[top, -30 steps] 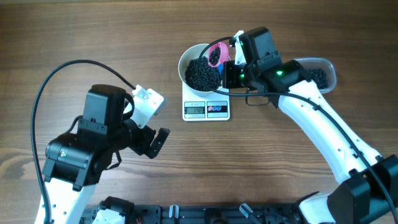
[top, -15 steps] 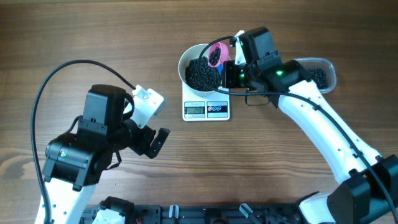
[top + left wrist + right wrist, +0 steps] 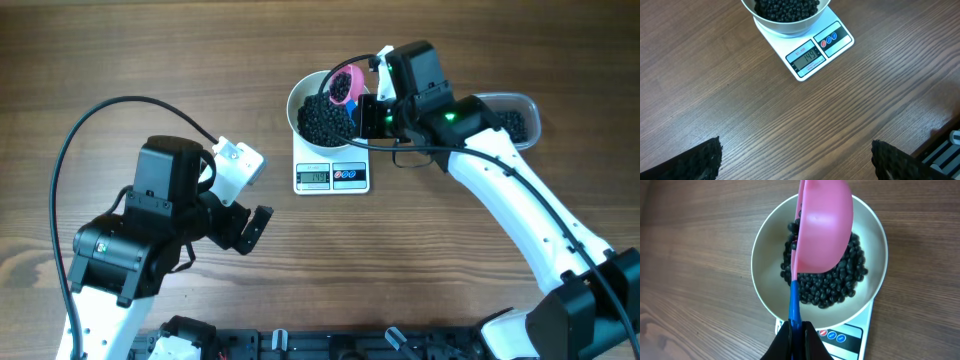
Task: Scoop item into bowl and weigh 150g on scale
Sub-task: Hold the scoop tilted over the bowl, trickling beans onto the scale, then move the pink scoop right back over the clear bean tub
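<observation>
Item (image 3: 826,288) in bowl (image 3: 765,275), left wrist shows display (image 3: 806,56)

Tally on the surface (image 3: 150,60)
One bowl (image 3: 292,108), one scale (image 3: 332,177), one pink scoop (image 3: 346,85), one clear tub (image 3: 533,106), one left hand (image 3: 248,230), one right hand (image 3: 797,332); black pieces (image 3: 322,120) beyond counting, in two heaps.

Wood-grain table (image 3: 120,50), even light, possibly a dark rail (image 3: 300,345) below
</observation>
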